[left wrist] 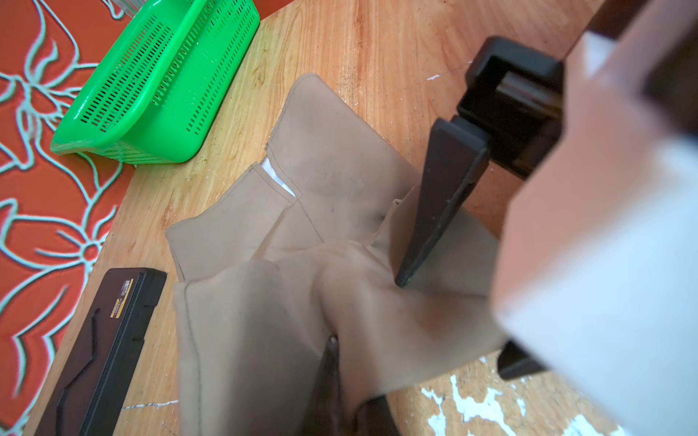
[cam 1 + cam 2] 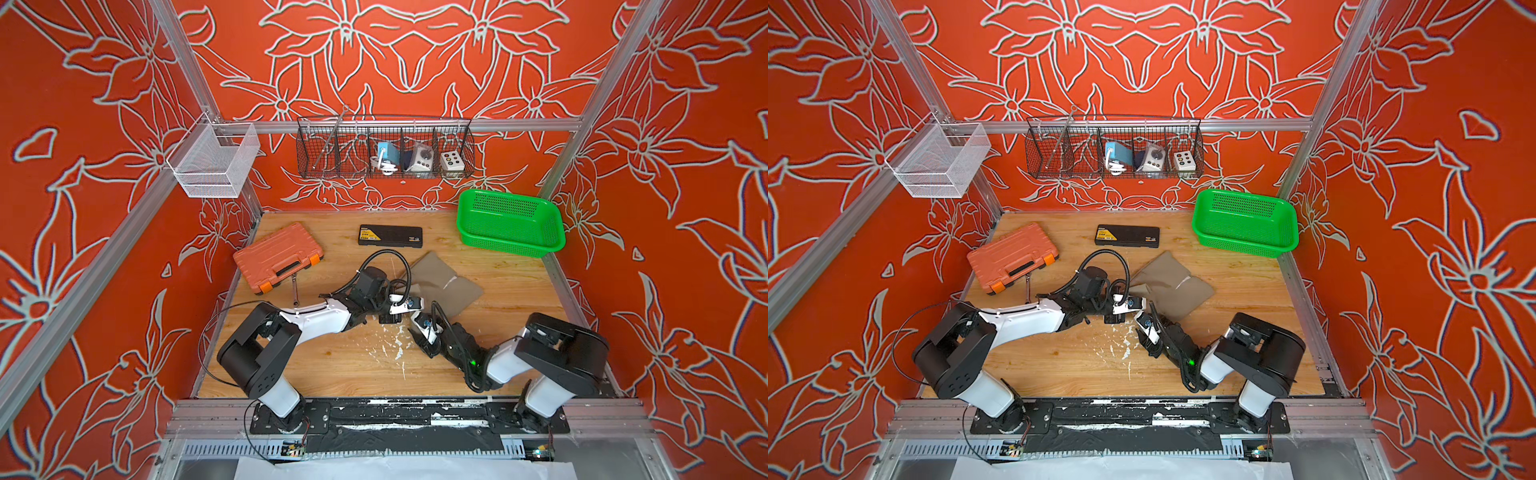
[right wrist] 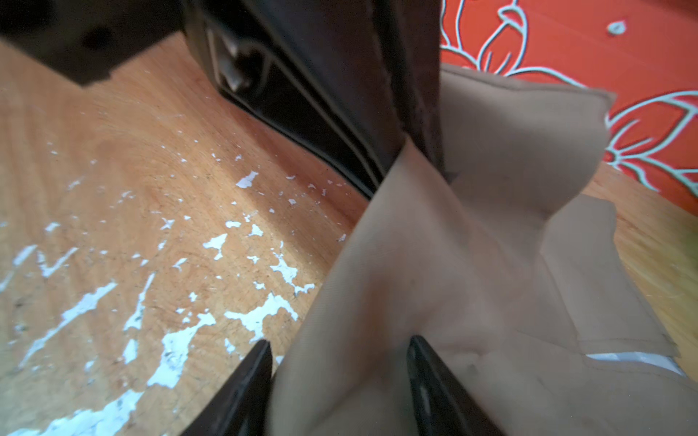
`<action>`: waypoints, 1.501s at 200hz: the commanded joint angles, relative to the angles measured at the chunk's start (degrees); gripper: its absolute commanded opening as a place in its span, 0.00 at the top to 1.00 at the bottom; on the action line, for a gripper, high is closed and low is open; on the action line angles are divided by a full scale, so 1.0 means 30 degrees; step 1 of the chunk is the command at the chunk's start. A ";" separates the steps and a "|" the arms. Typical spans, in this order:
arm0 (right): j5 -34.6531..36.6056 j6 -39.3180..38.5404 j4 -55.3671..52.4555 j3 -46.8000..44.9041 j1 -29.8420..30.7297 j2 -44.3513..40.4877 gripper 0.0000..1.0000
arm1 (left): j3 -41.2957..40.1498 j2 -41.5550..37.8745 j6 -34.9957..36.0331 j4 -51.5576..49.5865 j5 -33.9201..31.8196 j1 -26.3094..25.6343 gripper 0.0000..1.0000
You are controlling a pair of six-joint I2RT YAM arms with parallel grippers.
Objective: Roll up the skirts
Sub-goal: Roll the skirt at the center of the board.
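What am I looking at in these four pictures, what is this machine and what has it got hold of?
It is a robot with two arms at a wooden table, each ending in a two-fingered claw. Two pictures look down from above and are almost alike. The other two come from a camera on each wrist. On the table lie a grey-brown skirt, an orange tool case, a flat black case and a green basket. The left claw is shut on a raised fold of the skirt. The right claw stands open with cloth between its fingers.
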 commanded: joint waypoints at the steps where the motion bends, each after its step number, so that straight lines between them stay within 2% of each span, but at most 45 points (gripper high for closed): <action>1: 0.2935 0.0382 0.0932 0.0162 0.0262 0.1058 0.48 | -0.0064 -0.0846 -0.0224 0.0525 0.0732 0.0092 1.00; 20: 0.4689 0.0565 0.1275 0.0334 0.0425 0.1560 0.57 | -0.0089 -0.0861 -0.0245 0.0432 0.0732 0.0096 1.00; 38: 0.5317 0.0676 0.1434 0.0558 0.0455 0.1870 0.67 | -0.0121 -0.0875 -0.0223 0.0346 0.0708 0.0096 1.00; 70: 0.5383 0.0842 0.1387 0.0677 0.0514 0.1878 1.00 | -0.0288 -0.0985 -0.0100 0.0283 0.0530 0.0095 1.00; 80: 0.5217 0.0838 0.1131 0.0593 0.0542 0.1602 1.00 | -0.0499 -0.1086 -0.0037 0.0431 0.0375 0.0096 1.00; 88: 0.4924 0.0889 0.0597 0.0548 0.0551 0.1198 1.00 | -0.0754 -0.1220 -0.0093 0.0770 0.0147 0.0094 0.83; 97: 0.4414 0.1050 -0.0413 0.0569 0.0543 0.0566 1.00 | -0.1082 -0.1414 -0.0223 0.1240 -0.0140 0.0080 0.53; 104: 0.3846 0.1152 -0.1445 0.0653 0.0554 0.0018 1.00 | -0.1408 -0.1578 -0.0365 0.1712 -0.0444 0.0094 0.45; 114: 0.3040 0.1368 -0.3107 0.0786 0.0543 -0.0982 1.00 | -0.1830 -0.1830 -0.0723 0.2429 -0.0888 0.0118 0.40; 131: 0.1639 0.1739 -0.5467 0.0899 0.0459 -0.2701 1.00 | -0.2498 -0.2409 -0.1453 0.3487 -0.1545 0.0261 0.37; 153: -0.1551 0.2118 -0.8623 0.1137 -0.0137 -0.4778 1.00 | -0.3397 -0.3450 -0.2148 0.4834 -0.1468 0.0914 0.36; 186: -0.9995 0.2770 -1.3907 0.2614 -0.3053 -0.5911 1.00 | -0.4494 -0.4827 -0.1614 0.5091 -0.0963 0.1385 0.36; 206: -1.2701 0.2132 -1.9687 0.4910 -0.4234 -0.5688 1.00 | -0.4876 -0.5395 -0.1447 0.5067 -0.0433 0.1358 0.36; 230: -1.5285 0.3382 -2.0554 0.5214 -0.5590 -0.6413 1.00 | -0.4951 -0.6164 -0.1200 0.4546 -0.0089 0.1119 0.36; 250: -1.7242 0.4514 -2.1801 0.5979 -0.6775 -0.5970 1.00 | -0.5184 -0.6649 -0.0353 0.4063 -0.0459 0.0643 0.36; 285: -1.9544 0.6757 -2.1829 0.6632 -0.8027 -0.4558 1.00 | -0.5998 -0.6114 0.0529 0.4602 -0.0846 0.0535 0.36; 300: -2.0024 0.6928 -2.2214 0.7167 -0.8340 -0.4117 1.00 | -0.6339 -0.5849 0.0820 0.5103 -0.1143 0.0514 0.37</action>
